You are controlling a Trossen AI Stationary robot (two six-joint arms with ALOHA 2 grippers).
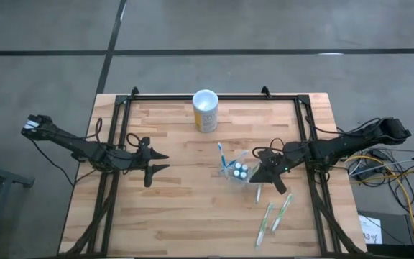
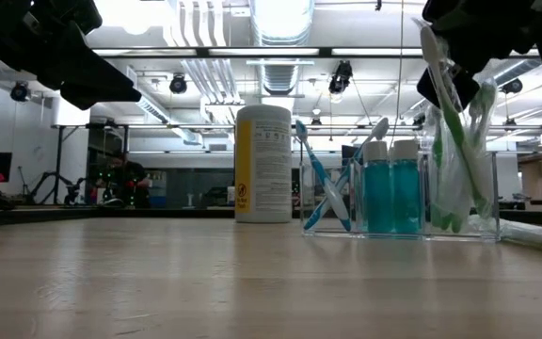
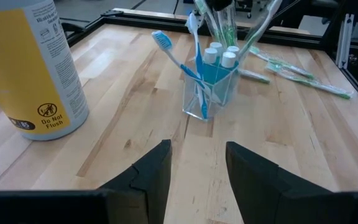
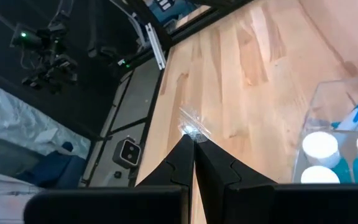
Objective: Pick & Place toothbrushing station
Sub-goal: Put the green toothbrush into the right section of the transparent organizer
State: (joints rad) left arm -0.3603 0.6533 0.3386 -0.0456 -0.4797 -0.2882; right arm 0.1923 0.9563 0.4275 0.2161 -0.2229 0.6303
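Note:
The toothbrushing station (image 1: 239,171) is a clear holder standing on the wood right of centre, with a blue toothbrush (image 3: 178,57) and four blue white-capped bottles (image 2: 390,186) in it. A green toothbrush in a clear wrapper (image 2: 459,160) stands in its right-hand compartment. My right gripper (image 1: 259,175) is shut on the top of that toothbrush. Left of centre, my left gripper (image 1: 160,162) hangs open over bare wood, pointing at the holder from a distance. My right gripper pinches the top end of the clear wrapper (image 4: 191,129) between its two fingertips. The fingers come from the table's right side, slanting slightly down. The wrapped toothbrush hangs nearly upright below them, with its lower end inside the holder (image 2: 459,221).
A tall yellow-and-white wipes canister (image 1: 205,111) stands near the far edge. Two wrapped toothbrushes (image 1: 275,216) lie on the table near the front right. A dark metal frame (image 1: 121,129) runs along the table's sides and back. Bare wood lies between the left gripper and the holder.

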